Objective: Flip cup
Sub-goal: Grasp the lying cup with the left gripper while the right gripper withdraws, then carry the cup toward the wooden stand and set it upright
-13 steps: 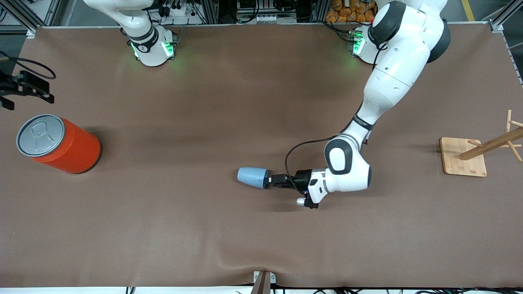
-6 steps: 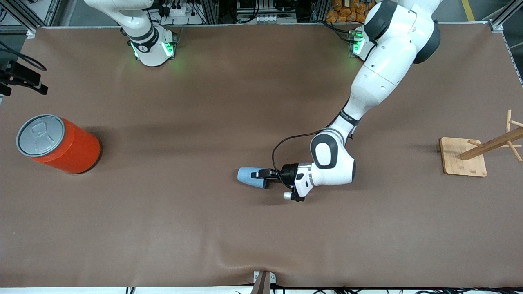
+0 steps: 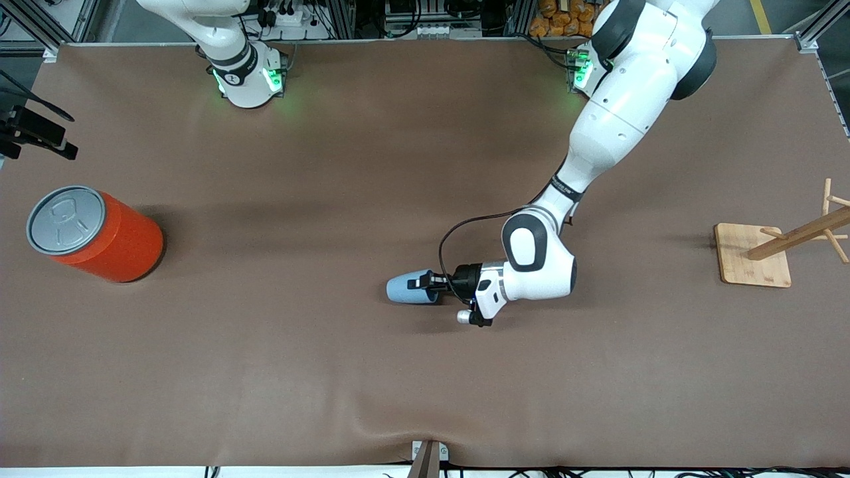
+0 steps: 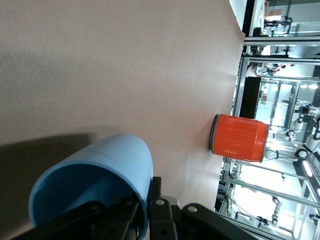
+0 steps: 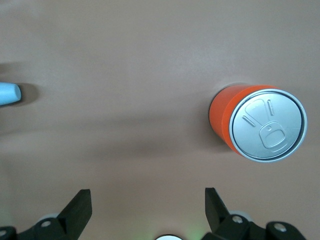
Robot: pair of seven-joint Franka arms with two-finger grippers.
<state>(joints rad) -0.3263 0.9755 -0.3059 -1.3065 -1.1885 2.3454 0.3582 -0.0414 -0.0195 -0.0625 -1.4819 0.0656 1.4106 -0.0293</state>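
Cup: I see the cup (image 3: pixel 406 290) lying on its side on the table (image 3: pixel 332 385) near the middle, its closed base toward the right arm's end and its mouth toward my left gripper (image 3: pixel 425 284).
Cup contents: the left wrist view looks straight into the darker blue inside of the cup (image 4: pixel 100 185); it holds nothing but one finger of the jaws.
Left gripper: low at the cup's mouth, one finger inside and one outside the wall; I judge the jaws clenched on the rim.
Step in hand: I judge this the grasp before the flip, with the cup not yet lifted or turned.
Next move: I would lift a little, then roll the wrist to stand the cup up, watching that the thin rim does not slip.
Can: the orange-red can (image 3: pixel 93 234) stands upright toward the right arm's end of the table, grey lid on, contents hidden.
Wooden rack: a wooden rack (image 3: pixel 770 249) stands toward the left arm's end.
Right gripper: the right gripper (image 5: pixel 147 212) waits high near the can, jaws released, holding nothing.
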